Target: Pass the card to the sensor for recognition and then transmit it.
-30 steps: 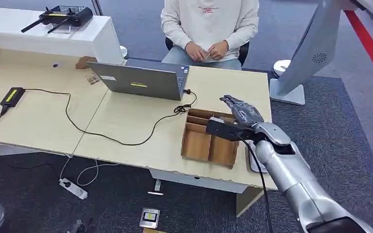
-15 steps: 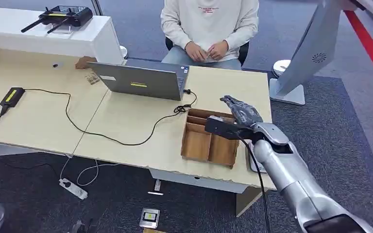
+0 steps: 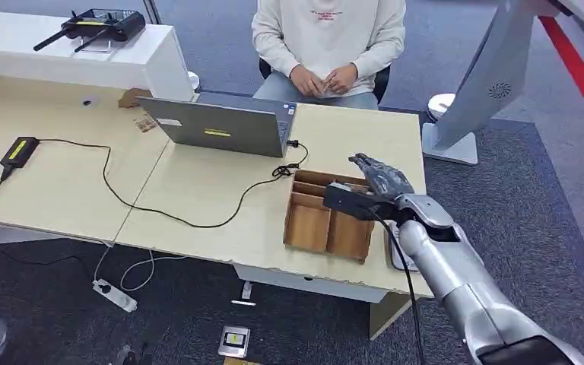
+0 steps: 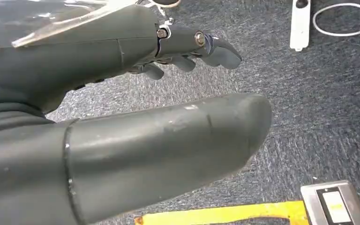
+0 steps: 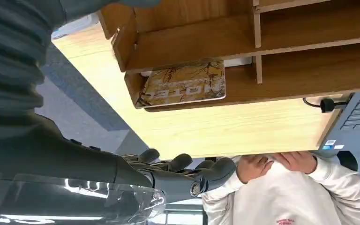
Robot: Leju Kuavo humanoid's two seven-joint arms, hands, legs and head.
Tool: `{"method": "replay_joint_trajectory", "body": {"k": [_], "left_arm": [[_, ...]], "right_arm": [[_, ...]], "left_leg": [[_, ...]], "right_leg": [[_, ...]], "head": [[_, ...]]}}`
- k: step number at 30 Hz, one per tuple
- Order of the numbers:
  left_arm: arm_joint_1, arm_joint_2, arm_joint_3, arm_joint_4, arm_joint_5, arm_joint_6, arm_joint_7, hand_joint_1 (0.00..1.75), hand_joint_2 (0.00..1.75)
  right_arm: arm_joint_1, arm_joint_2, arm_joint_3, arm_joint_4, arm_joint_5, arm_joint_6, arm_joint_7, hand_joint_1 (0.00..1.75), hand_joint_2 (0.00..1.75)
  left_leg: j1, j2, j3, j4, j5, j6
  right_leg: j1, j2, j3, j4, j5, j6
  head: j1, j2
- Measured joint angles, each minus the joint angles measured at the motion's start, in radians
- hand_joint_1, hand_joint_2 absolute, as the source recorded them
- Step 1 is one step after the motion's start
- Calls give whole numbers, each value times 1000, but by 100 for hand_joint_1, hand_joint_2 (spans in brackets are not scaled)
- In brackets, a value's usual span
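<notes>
Pale wooden bench (image 3: 198, 190) is stretching across the frame, a person (image 3: 327, 38) sitting at upper centre behind a laptop (image 3: 220, 125). Right robot hand (image 3: 376, 179) is hovering over the wooden tray (image 3: 327, 220) at centre right, fingers spread, holding nothing. Card (image 5: 185, 89) is lying in a tray compartment. Left robot hand (image 4: 122, 93) is hanging over the carpet (image 4: 318, 93), fingers apart

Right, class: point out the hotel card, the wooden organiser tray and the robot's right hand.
hotel card (image 5: 183, 89), right wrist view, printed face.
wooden organiser tray (image 3: 309, 227), head view, compartment floor.
right hand (image 3: 380, 179), head view, back of hand.
</notes>
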Motion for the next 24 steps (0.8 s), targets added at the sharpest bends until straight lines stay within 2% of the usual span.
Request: {"method": "replay_joint_trajectory", "body": {"k": [1,2,3,5,24], "left_arm": [[0,0,0,-1,-1,2,3,0,0],[1,0,0,-2,-1,2,3,0,0],[1,0,0,-3,-1,2,4,0,0],[3,0,0,-8,-1,2,6,0,0],[12,0,2,-37,-17,7,15,0,0]], "right_arm": [[0,0,0,1,0,0,0,0,175],[0,-1,0,1,0,0,0,161,175],[0,-2,0,2,0,0,0,161,175],[0,-2,0,2,1,0,0,175,175],[1,-1,-1,2,-8,-6,15,175,175]], "left_leg": [[0,0,0,0,0,0],[0,0,0,0,0,0],[0,0,0,0,0,0],[0,0,0,0,0,0],[0,0,0,0,0,0]], "right_leg": [[0,0,0,0,0,0],[0,0,0,0,0,0],[0,0,0,0,0,0],[0,0,0,0,0,0],[0,0,0,0,0,0]], "head": [[0,0],[0,0],[0,0],[0,0],[0,0]]}}
